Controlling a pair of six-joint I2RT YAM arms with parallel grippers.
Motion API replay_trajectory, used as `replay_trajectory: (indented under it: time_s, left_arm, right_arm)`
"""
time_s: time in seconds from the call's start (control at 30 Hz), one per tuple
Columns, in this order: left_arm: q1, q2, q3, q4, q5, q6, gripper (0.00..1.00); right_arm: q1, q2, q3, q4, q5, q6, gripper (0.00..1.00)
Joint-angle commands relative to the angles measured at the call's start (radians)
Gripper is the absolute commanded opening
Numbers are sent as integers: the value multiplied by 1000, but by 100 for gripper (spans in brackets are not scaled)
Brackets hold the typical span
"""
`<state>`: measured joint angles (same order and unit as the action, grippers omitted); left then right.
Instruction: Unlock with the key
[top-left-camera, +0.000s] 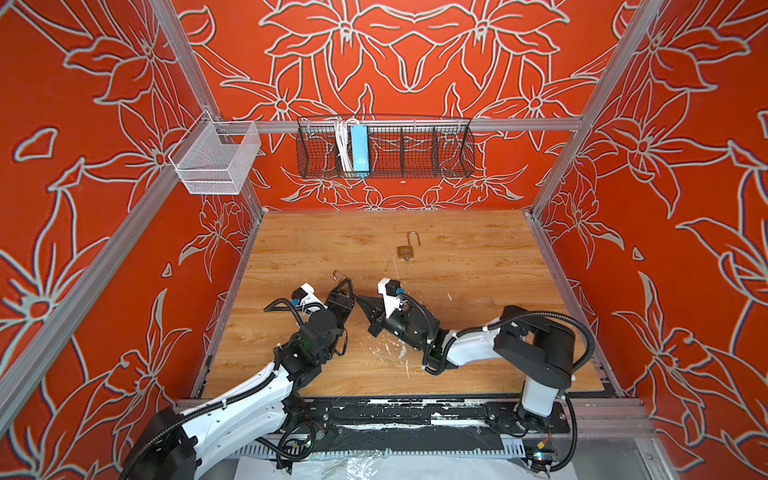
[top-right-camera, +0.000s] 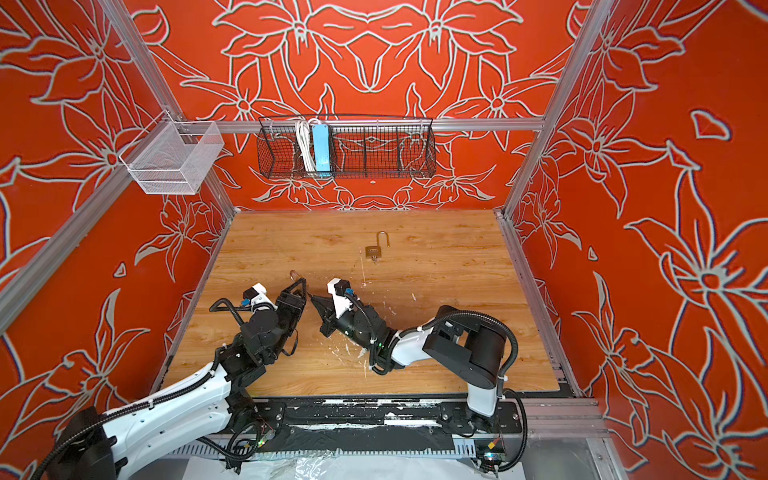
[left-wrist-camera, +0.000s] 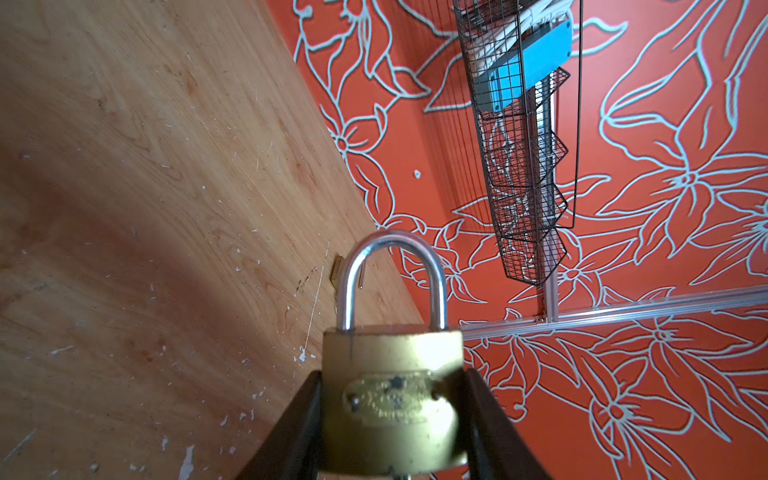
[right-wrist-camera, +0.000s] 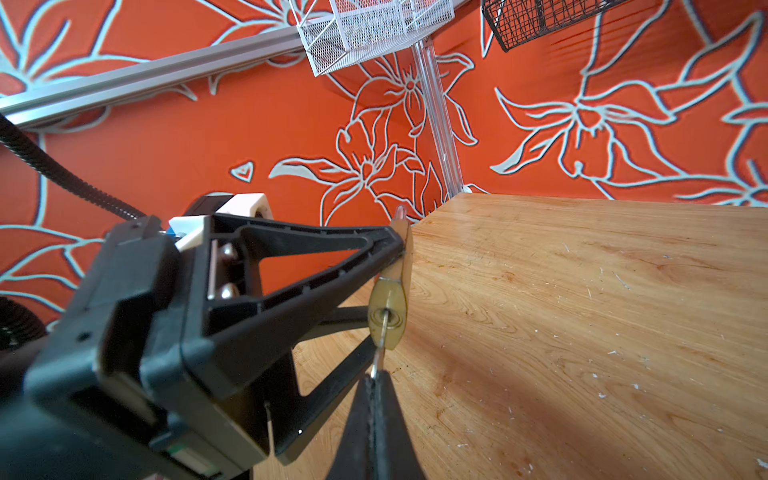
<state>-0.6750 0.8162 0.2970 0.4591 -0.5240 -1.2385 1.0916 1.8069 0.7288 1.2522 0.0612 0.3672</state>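
Note:
A brass padlock (left-wrist-camera: 392, 399) with its steel shackle (left-wrist-camera: 392, 249) closed is held above the table, and my left gripper (left-wrist-camera: 394, 374) is shut on its body from both sides. In both top views only the shackle (top-left-camera: 338, 275) sticks out past the left gripper (top-left-camera: 345, 286). A thin silver key (right-wrist-camera: 377, 361) sits in the keyhole on the padlock's underside (right-wrist-camera: 387, 316). My right gripper (right-wrist-camera: 374, 380) is shut on the key's head, which is hidden between the pads. In a top view the right gripper (top-left-camera: 359, 298) meets the left one near the table's middle left.
A second brass padlock (top-left-camera: 406, 250) lies further back on the wooden table (top-left-camera: 478, 257) with its shackle swung open and a key in its base. A black wire basket (top-left-camera: 384, 149) and a white mesh basket (top-left-camera: 216, 160) hang on the walls.

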Motion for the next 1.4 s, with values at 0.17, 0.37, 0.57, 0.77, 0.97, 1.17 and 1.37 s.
replay_trajectory:
  time_s: [0.17,0.37,0.57,0.77,0.97,1.17,1.37]
  left_arm:
    - [-6,49,-21,133,28,93,0]
    - [-6,69,-30,164,30,101,0]
    - [-5,90,-30,194,63,101,0]
    - [8,96,-37,250,151,44,0]
    - [9,23,-39,157,172,45,0]
    - [11,-79,-96,111,177,52,0]
    - [10,-100,-57,92,233,34,0]
  right_arm:
    - [-6,-66,62,7,-73,3,0]
    - [-6,-69,59,21,-50,-4,0]
    - [-6,-77,59,29,-35,-20,0]
    - [-4,25,71,140,-33,42,0]
    - [-10,16,77,134,-25,29,0]
    - [-33,-49,78,65,-34,6,0]
    - [-36,-20,98,64,-70,39,0]
